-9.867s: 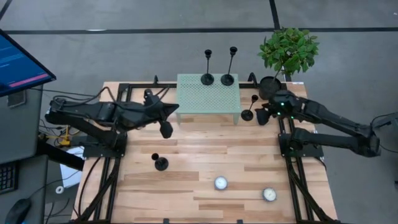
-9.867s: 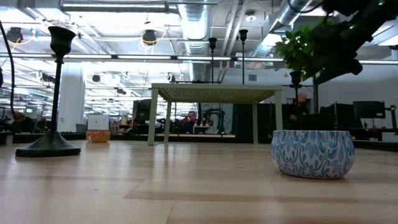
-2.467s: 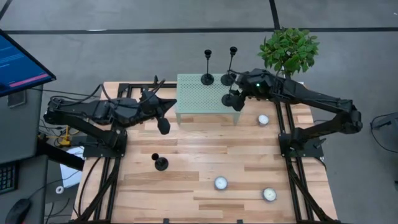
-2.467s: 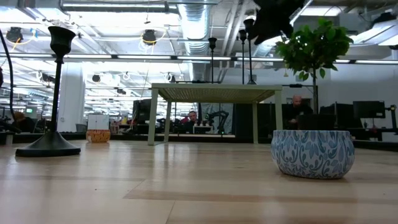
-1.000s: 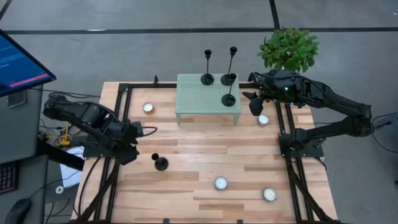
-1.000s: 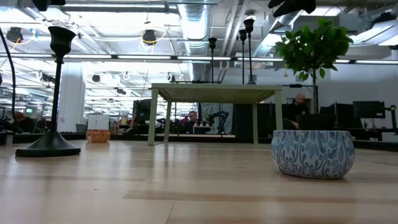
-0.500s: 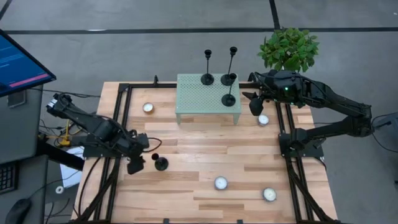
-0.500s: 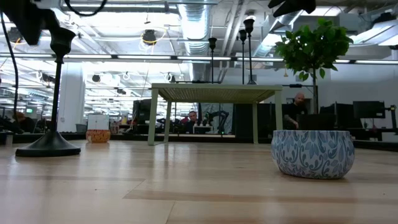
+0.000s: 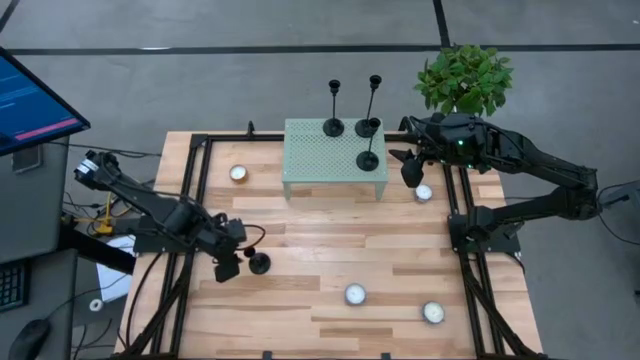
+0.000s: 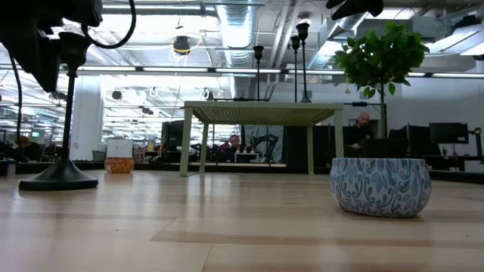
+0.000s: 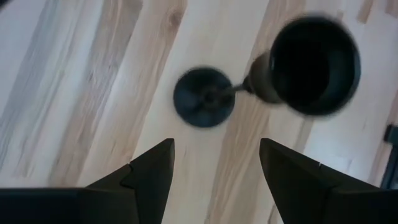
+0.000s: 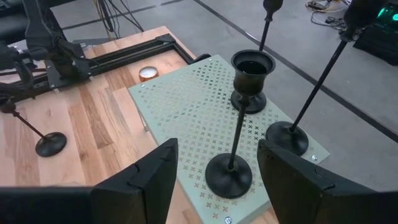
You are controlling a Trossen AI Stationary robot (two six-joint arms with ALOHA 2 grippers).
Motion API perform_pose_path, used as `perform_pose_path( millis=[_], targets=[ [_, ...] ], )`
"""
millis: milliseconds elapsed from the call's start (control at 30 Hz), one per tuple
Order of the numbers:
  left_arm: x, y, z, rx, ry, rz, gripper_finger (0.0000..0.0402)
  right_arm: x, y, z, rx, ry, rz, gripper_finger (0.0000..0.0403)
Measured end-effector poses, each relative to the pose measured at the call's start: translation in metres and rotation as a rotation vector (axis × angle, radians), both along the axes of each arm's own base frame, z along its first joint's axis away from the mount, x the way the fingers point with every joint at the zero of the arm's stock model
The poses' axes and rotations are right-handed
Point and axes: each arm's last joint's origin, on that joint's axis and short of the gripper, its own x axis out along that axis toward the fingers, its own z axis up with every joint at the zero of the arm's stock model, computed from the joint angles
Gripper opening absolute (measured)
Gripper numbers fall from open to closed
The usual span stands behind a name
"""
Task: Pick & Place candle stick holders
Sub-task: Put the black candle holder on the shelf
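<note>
High view first: left gripper (image 9: 228, 266) low over the bench (image 9: 330, 255), jaws apart and empty, just beside the lone short candlestick (image 9: 259, 262) standing on the wood. Left wrist view looking straight down on that candlestick's cup and disc base, ahead of the spread fingers (image 11: 146, 171), not touching. Over at the green perforated stand (image 9: 310, 150), three candlesticks upright: two tall ones (image 9: 333, 126) at the far edge, one short candlestick on the stand (image 9: 368, 160) near the right corner. Right gripper (image 9: 408, 166) hovering off the stand's right end, jaws parted, nothing held.
</note>
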Motion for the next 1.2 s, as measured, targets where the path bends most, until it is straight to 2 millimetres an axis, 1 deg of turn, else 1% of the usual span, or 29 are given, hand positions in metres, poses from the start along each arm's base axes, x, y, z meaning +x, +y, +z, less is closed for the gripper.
perform_pose_path(
  millis=[200, 367, 633, 867, 933, 1000, 1200],
  targets=[
    [0.008, -0.004, -0.014, -0.032, -0.07, 0.003, 0.0237, 0.0, 0.0, 0.0, -0.008, 0.005, 0.005, 0.0211],
    [0.009, -0.005, -0.027, -0.028, -0.073, 0.007, 0.0237, 0.0, 0.0, 0.0, -0.008, 0.005, 0.005, 0.0211],
    [0.016, -0.006, -0.038, -0.007, -0.188, 0.057, 0.0237, 0.0, 0.0, 0.0, 0.004, 0.002, 0.024, 0.021],
    [0.016, -0.005, -0.042, 0.022, -0.197, 0.075, 0.0233, 0.0, 0.001, 0.0, 0.005, 0.002, 0.027, 0.0206],
    [0.016, -0.004, -0.042, 0.043, -0.207, 0.072, 0.0222, 0.0, 0.001, 0.0, 0.005, 0.001, 0.027, 0.0203],
    [0.016, -0.004, -0.041, 0.06, -0.215, 0.068, 0.0204, 0.0, 0.001, 0.0, 0.005, 0.001, 0.027, 0.02],
    [0.017, -0.003, -0.041, 0.088, -0.229, 0.082, 0.0126, 0.0, 0.0, 0.0, 0.0, 0.003, 0.028, 0.0188]
  ],
)
